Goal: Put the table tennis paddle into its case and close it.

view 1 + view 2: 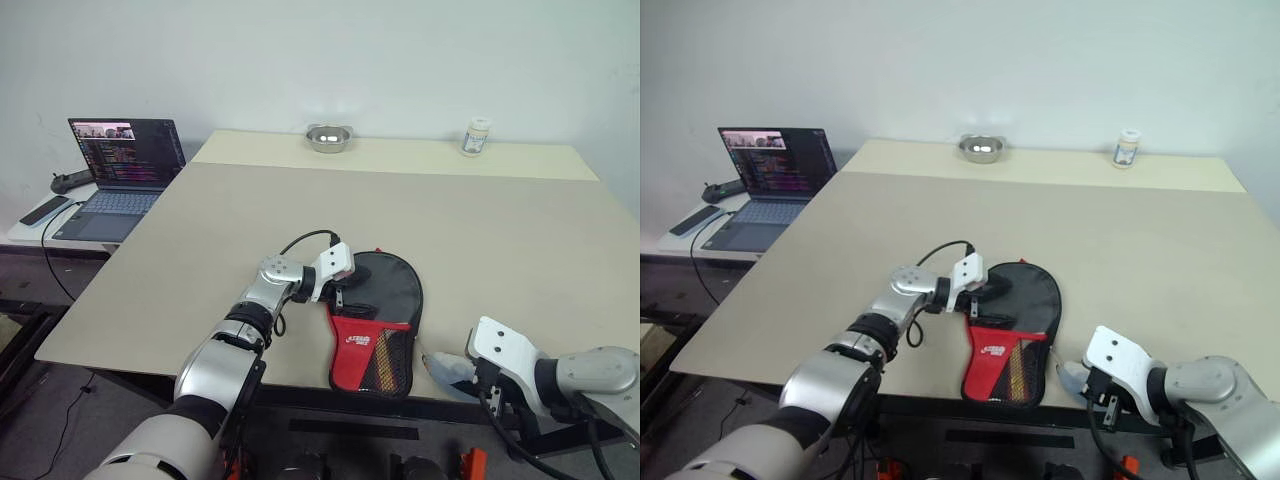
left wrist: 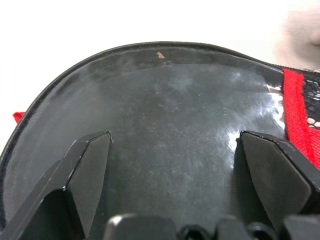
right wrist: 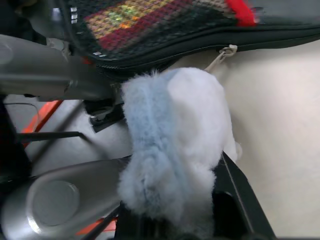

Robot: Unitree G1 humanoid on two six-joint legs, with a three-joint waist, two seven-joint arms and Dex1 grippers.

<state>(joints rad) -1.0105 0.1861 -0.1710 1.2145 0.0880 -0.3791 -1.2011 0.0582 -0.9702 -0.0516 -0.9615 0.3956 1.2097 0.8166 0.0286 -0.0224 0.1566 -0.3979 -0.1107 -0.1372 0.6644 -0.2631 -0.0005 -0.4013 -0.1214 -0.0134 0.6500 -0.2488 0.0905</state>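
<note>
Reaching in from the lower right of the head view, the right gripper (image 1: 445,368) hung just off the near edge of the table (image 1: 500,230), and its fingers appeared to be closed on a fluffy white and pale blue tuft (image 3: 170,145). Just up and left of it lay the case (image 1: 375,345), flat on the table. Its narrow end, with the red panel and mesh pocket, sat at the near edge and its round black end pointed away. Its long axis therefore ran from the bottom of the frame towards the top, leaning slightly to the right. In the right wrist view a small zip pull (image 3: 227,51) hung from the case's edge close beside the tuft, so that arm looked the nearer one for any zipping. Further up, the left gripper (image 1: 348,288) came in from the left and pointed right across the round end, with its black fingers (image 2: 90,170) spread wide and holding nothing. Between them lay a glossy black surface. I judged it to be the outer panel of the case itself. No wooden handle was visible. Closing seemed to be the step left, with the left gripper placed to steady the round end. At the far edge stood a metal bowl (image 1: 328,138) and a small bottle (image 1: 477,137), and a laptop (image 1: 120,175) sat at upper left.
</note>
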